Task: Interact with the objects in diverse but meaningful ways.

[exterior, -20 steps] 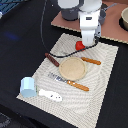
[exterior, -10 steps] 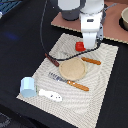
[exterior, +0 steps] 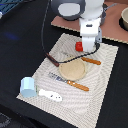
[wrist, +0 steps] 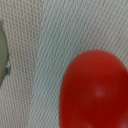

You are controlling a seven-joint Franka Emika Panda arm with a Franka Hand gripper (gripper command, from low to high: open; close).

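1. Since the arm's white body blocks much of the far end, we start with the woven placemat (exterior: pixel 102 67), which carries the plate, cutlery, cup and food on the dark table (exterior: pixel 20 45).
2. At the mat's middle sits a round wooden plate (exterior: pixel 74 70), with orange-handled cutlery (exterior: pixel 76 84) flanking it.
3. The light blue cup (exterior: pixel 28 87) lies at the corner toward the exterior view's left, the white elongated piece (exterior: pixel 50 94) just beside it.
4. The dark brown sausage (exterior: pixel 52 59) rests near the plate's edge.
5. The red tomato (wrist: pixel 95 90) sits at the mat's far edge, directly under the gripper (exterior: pixel 87 48); we cannot tell how far its jaws stand apart.
6. We judge the risk thus: the tomato is round and smooth, so an off-centre squeeze could squirt it sideways off the mat, or a deep descent could press it into the cloth.
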